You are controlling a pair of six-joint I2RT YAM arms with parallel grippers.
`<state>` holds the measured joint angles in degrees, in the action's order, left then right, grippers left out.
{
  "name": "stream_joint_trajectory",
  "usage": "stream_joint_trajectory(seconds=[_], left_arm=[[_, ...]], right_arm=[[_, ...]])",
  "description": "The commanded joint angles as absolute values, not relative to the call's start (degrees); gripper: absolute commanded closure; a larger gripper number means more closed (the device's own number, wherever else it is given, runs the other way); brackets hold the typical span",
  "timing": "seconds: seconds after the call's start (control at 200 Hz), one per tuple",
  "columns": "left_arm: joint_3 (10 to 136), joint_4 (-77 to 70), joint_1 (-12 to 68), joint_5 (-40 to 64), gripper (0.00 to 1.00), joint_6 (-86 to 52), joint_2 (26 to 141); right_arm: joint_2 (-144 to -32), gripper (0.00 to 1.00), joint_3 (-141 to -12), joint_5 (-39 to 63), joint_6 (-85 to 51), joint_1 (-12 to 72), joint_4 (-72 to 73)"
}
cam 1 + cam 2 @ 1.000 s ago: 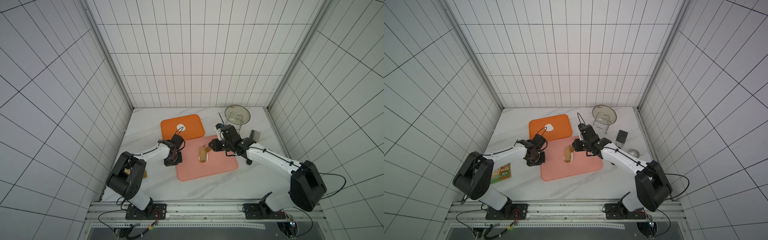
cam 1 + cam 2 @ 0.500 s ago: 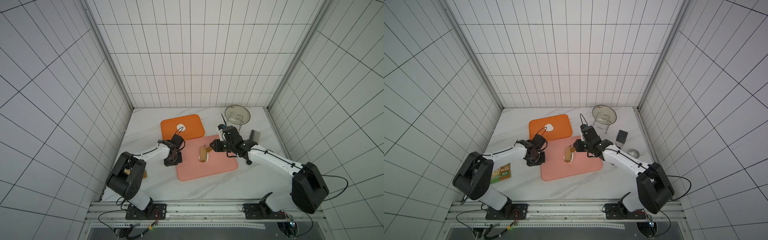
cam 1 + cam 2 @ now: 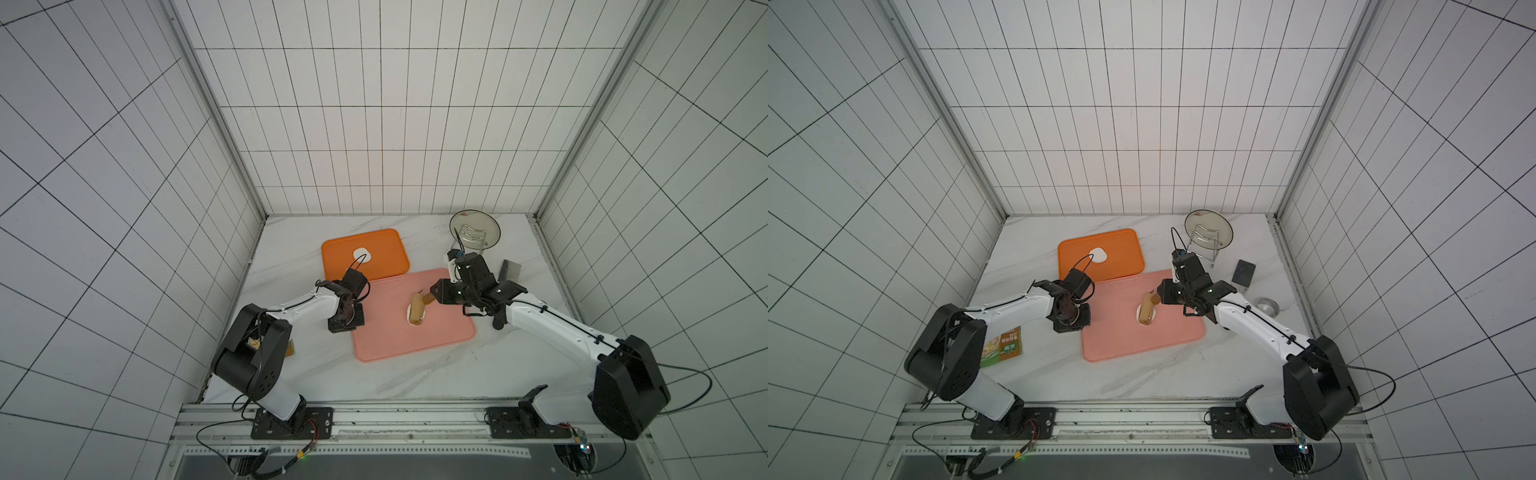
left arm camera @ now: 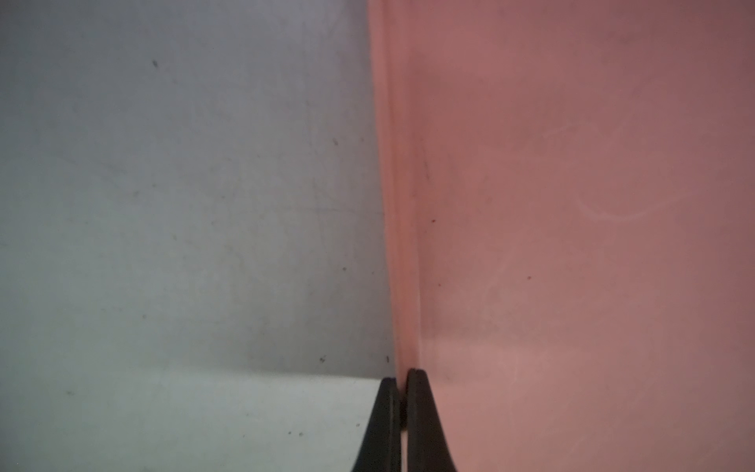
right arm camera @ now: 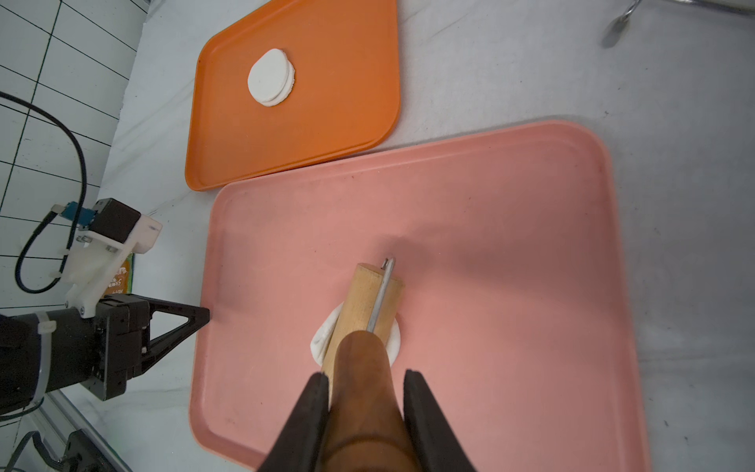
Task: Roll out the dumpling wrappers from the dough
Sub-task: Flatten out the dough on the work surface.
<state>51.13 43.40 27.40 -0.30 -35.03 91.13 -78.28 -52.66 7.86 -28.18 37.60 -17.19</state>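
My right gripper, the pin and the dough have shifted slightly right: my right gripper point(image 5: 366, 374) stays clamped on the rolling pin point(image 5: 369, 302), which presses the dough point(image 5: 322, 333) on the pink tray point(image 5: 510, 245); my left gripper point(image 4: 402, 374), closed together, sits at that tray's rim.

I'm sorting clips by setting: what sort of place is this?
Probably a robotics test cell staged as a kitchen: tiled walls box in a marble-look tabletop, robot arms are bolted to a rail, and a rolling pin rests on dough on a pink tray.
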Motion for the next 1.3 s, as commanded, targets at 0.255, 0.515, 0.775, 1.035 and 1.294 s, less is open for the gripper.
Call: stream_joint_trajectory(seconds=[0.255, 0.515, 0.775, 1.035, 1.294], left_arm=[[49.76, 44.53, 27.51, -1.67, 1.00, -34.99, 90.51], [49.95, 44.65, 27.51, -2.07, 1.00, -34.89, 90.70], [49.95, 44.69, 27.51, -2.11, 1.00, -34.88, 90.80], [50.03, 44.82, 27.51, -2.02, 1.00, -34.83, 90.85], [49.76, 44.82, 27.51, -2.06, 1.00, -34.89, 90.59]], right_arm=[[-81.68, 1.00, -47.66, -7.33, -22.94, 35.03, -33.24], [-81.83, 1.00, -47.90, -8.67, -22.50, 34.34, -34.28], [-81.49, 1.00, -47.55, -10.30, -21.64, 34.72, -34.91], [-82.40, 1.00, -49.48, -12.39, -21.27, 36.18, -35.93], [-81.96, 1.00, -49.58, -13.61, -21.36, 36.04, -36.65]])
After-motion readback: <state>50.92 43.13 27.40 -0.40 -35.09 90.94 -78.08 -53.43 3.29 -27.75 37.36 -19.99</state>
